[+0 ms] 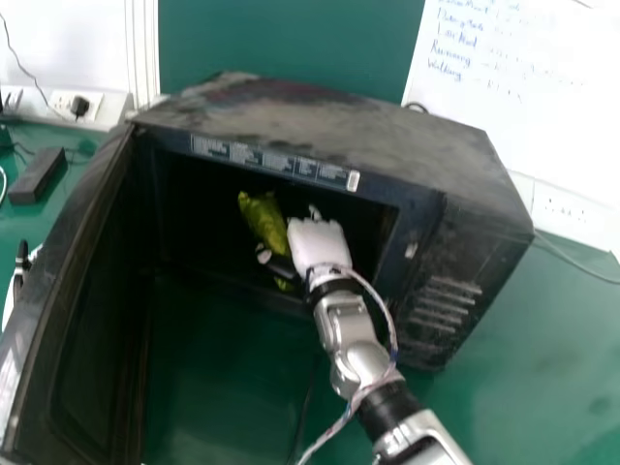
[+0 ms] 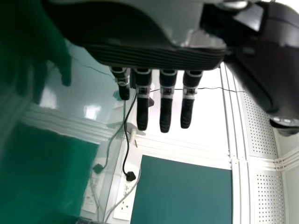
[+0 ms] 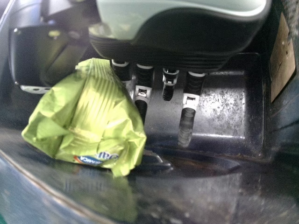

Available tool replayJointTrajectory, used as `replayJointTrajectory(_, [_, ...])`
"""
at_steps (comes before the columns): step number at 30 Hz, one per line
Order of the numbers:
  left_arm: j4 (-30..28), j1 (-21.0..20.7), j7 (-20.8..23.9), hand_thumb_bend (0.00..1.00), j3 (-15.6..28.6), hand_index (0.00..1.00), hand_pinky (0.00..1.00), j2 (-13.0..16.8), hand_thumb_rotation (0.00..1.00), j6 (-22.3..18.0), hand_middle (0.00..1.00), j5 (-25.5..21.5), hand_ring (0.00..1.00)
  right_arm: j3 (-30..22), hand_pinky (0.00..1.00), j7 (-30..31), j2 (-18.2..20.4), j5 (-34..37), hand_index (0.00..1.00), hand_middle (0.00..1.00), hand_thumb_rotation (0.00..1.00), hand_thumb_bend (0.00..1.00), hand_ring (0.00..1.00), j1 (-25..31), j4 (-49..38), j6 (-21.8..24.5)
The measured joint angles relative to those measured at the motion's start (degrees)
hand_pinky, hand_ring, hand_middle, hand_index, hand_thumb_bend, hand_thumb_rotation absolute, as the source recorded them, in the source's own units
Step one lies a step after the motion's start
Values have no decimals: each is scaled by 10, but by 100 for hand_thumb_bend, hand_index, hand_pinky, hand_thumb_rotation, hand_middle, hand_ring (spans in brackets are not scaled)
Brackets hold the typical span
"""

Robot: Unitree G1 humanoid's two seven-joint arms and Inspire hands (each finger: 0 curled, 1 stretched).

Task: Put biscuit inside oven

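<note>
Desk (image 1: 557, 358) carries the oven (image 1: 329, 121), door (image 1: 92, 291) wide open. R robot hand (image 1: 318, 242) is in the oven mouth, fingers nr straight, partly closed; can't tell if it grips. L robot hand (image 1: 21, 257), by the door, is wide, fingers straight. Biscuit pkt (image 1: 262, 220), green, is at the oven opening, tilted, just beside R robot hand's fingers.
</note>
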Motion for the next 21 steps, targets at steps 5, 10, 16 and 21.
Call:
replayJointTrajectory(5, [-2, 0, 0, 55, 0, 81, 77, 0, 40, 2, 80, 0, 77, 12, 45, -55, 3, 20, 50, 47, 0, 53, 47, -29, 73, -20])
replayJointTrajectory(10, [-9, 3, 2, 55, 0, 81, 77, -1, 41, 4, 80, 0, 77, 25, 41, -83, 5, 37, 51, 45, 0, 53, 45, -48, 126, -34])
replayJointTrajectory(16, [-13, 6, 2, 55, 0, 81, 77, -1, 41, 5, 79, 0, 76, 32, 40, -121, 5, 57, 52, 47, 0, 52, 42, -63, 170, -52])
replayJointTrajectory(21, [-14, 6, 2, 56, 1, 80, 76, -2, 41, 5, 79, -1, 76, 36, 40, -128, 4, 67, 53, 48, 0, 52, 40, -77, 197, -52])
